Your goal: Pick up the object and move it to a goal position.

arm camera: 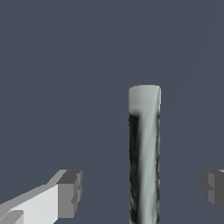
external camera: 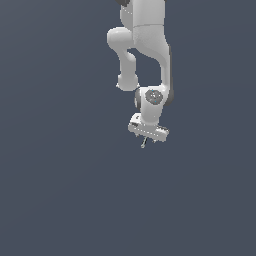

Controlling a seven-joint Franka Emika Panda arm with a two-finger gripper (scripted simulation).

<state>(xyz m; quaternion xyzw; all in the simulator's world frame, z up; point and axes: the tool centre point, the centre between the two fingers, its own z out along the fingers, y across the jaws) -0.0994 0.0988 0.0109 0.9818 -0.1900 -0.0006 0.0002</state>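
Observation:
The object, a thin grey rod with a pale end (external camera: 144, 143), shows just under the white gripper (external camera: 148, 136) in the middle of the exterior view. In the wrist view the rod (arm camera: 144, 144) looks large and runs lengthwise between the two fingers. The gripper (arm camera: 141, 189) is open: one fingertip (arm camera: 70, 192) and the other (arm camera: 213, 189) stand well apart, with a clear gap on each side of the rod. Neither finger touches it. Its near end is cut off by the wrist view's edge. I cannot tell whether the rod rests on the surface.
The white arm (external camera: 150, 45) comes down from the top of the exterior view. A plain dark grey-blue surface (external camera: 60, 190) fills everything around it. No goal marker or other object shows.

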